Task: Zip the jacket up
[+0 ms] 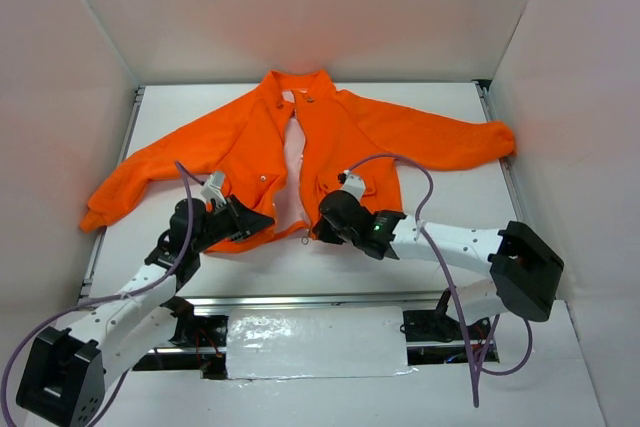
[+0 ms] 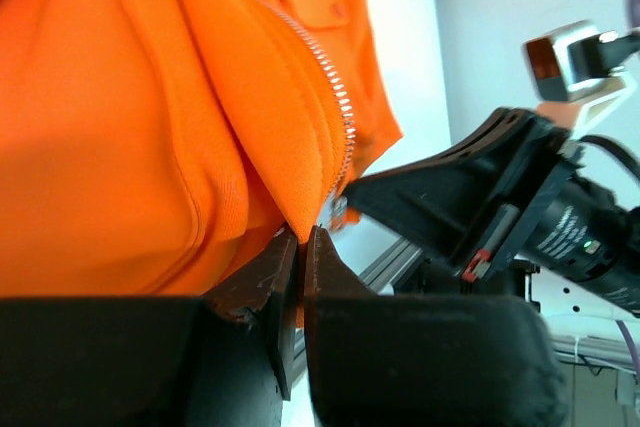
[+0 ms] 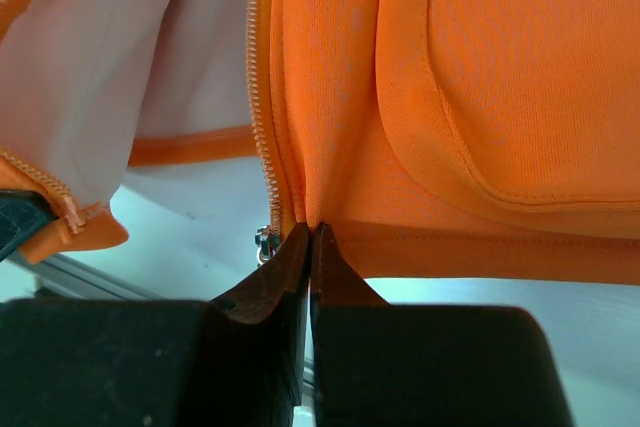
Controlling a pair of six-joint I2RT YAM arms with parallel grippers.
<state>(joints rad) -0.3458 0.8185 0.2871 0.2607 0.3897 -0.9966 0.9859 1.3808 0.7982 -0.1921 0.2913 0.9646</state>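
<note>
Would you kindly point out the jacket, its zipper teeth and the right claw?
jacket (image 1: pixel 300 80), top external view, on its collar.
zipper teeth (image 2: pixel 338 97), left wrist view, mid-row of teeth.
right claw (image 3: pixel 311 232), right wrist view, between its shut fingertips.

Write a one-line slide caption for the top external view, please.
The left gripper and the right gripper each pinch the bottom hem of the unzipped orange jacket, spread on a white table.
</note>
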